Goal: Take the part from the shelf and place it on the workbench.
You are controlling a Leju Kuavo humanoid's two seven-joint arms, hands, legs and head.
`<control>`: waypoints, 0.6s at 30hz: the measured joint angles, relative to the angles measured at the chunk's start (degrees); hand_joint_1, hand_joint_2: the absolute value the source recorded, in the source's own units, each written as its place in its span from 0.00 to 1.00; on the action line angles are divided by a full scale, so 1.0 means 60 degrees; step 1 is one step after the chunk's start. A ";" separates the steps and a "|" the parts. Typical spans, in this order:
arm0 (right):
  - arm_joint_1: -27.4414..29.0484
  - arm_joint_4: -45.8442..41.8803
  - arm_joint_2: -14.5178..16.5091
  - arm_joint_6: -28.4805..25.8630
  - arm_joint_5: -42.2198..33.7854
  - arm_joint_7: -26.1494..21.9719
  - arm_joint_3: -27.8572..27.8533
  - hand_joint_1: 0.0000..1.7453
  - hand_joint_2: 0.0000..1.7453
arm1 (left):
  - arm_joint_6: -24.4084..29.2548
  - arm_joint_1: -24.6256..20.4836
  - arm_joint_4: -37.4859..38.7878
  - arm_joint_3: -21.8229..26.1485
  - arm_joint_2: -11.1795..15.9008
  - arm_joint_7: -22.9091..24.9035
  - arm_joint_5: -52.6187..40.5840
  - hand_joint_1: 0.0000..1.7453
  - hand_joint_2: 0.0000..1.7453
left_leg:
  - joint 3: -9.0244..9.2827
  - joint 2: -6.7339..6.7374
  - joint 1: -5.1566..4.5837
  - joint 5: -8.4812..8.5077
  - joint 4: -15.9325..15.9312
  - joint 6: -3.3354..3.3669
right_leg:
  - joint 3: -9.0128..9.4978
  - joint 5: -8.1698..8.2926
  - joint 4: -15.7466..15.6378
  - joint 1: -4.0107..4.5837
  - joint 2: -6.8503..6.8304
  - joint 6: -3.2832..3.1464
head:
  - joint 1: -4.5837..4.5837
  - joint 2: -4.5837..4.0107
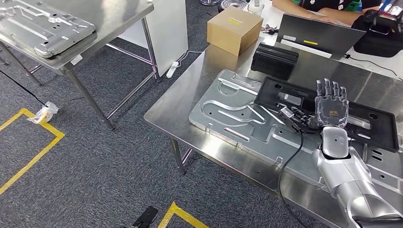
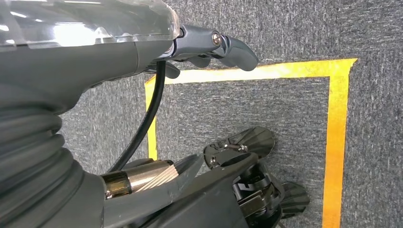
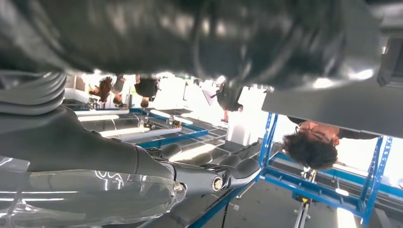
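The black plastic part (image 1: 285, 92), a flat frame-like tray, lies on a silver pressed-metal panel (image 1: 228, 114) on the workbench (image 1: 190, 80). My right hand (image 1: 331, 107) stands over the middle of the part, fingers straight and spread, thumb lying low over the part's surface; it holds nothing. In the right wrist view the same hand (image 3: 204, 175) has its fingers stretched out and a dark blurred surface sits close by. My left hand (image 2: 223, 47) hangs over grey carpet with nothing in it, its fingers loosely apart.
A cardboard box (image 1: 234, 29), a black ribbed unit (image 1: 274, 59) and a laptop (image 1: 318, 35) stand at the bench's far side, where a person (image 1: 323, 9) sits. A second steel table (image 1: 109, 19) at the left carries another silver panel (image 1: 43, 26). Yellow tape (image 1: 33, 156) marks the floor.
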 joint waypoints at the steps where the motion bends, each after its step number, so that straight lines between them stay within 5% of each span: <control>1: -0.0020 -0.0001 0.0000 -0.0013 -0.0010 -0.0014 0.0000 0.00 0.00 | -0.0004 0.0003 0.0000 0.0004 0.0000 -0.0001 -0.0005 0.00 0.25 | 0.0000 0.0000 0.0000 0.0000 0.0000 0.0000 | 0.0000 0.0000 0.0000 0.0000 0.0000 0.0000 | 0.0000 0.0000; 2: -0.0036 -0.0001 0.0003 -0.0023 -0.0017 -0.0042 0.0000 0.00 0.00 | -0.0016 0.0006 0.0000 0.0009 0.0000 -0.0005 -0.0008 0.00 0.00 | -0.0001 0.0000 0.0000 0.0000 0.0000 0.0000 | 0.0001 0.0000 0.0000 -0.0001 0.0000 0.0001 | 0.0000 0.0000; 13: 0.0053 -0.0001 0.0316 -0.0032 -0.0155 -0.0207 0.0000 0.00 0.00 | -0.0169 0.0001 0.0000 0.0142 0.0026 -0.0265 -0.0051 0.00 0.00 | -0.0046 -0.0003 -0.0015 -0.0054 0.0104 0.0073 | 0.0002 0.0019 -0.0002 -0.0062 0.0000 0.0038 | 0.0000 0.0000; 18: 0.0074 0.0000 0.0375 -0.0046 -0.0185 -0.0219 0.0000 0.00 0.00 | -0.0166 0.0002 0.0000 0.0158 0.0066 -0.0290 -0.0056 0.00 0.00 | 0.0041 0.0036 0.0033 0.0126 -0.0104 0.0226 | 0.0037 -0.0063 0.0005 -0.0049 0.0017 0.0187 | 0.0009 0.0000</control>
